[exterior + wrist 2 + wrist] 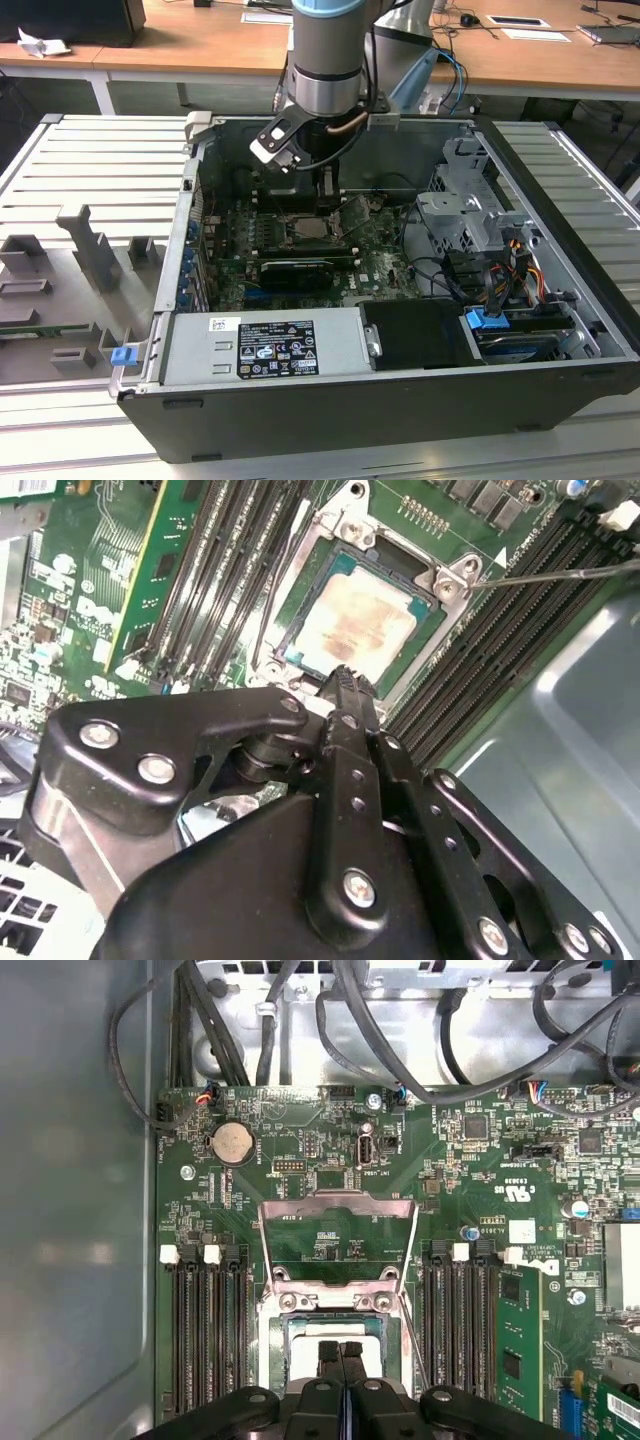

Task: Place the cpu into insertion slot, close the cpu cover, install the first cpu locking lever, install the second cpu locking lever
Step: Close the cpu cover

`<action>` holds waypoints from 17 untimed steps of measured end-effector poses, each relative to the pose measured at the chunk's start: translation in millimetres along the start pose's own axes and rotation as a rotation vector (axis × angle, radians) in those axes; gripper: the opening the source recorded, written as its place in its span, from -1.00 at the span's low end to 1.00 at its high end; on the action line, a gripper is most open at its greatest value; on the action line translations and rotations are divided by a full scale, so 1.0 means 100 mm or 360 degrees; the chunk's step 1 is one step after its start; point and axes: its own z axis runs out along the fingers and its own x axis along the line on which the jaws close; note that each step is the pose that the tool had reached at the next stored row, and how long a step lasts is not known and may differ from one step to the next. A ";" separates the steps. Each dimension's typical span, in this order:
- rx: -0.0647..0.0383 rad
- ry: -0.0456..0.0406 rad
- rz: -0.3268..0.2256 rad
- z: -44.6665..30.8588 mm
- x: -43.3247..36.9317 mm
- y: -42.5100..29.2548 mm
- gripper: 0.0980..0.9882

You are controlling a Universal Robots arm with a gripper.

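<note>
jaws together over cpu (355, 625), cpu cover (340, 1205) raised, memory slots (205, 1330) flanking.

Open overhead across the case (400, 150) at mid-frame in the exterior view. Directly above the insertion slot (295, 1332), blocked by the gripper (340, 1352), fingers pressed together. Fenced by the raised cpu cover (337, 1205) and flanking memory slots (205, 1330). Crowded at frame right by the drive cage (465, 215) and cables (445, 275); walled at lower centre by the power supply (265, 345)
</note>
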 end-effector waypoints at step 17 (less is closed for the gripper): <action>0.0000 -0.0006 0.0003 -0.325 0.007 0.205 -0.98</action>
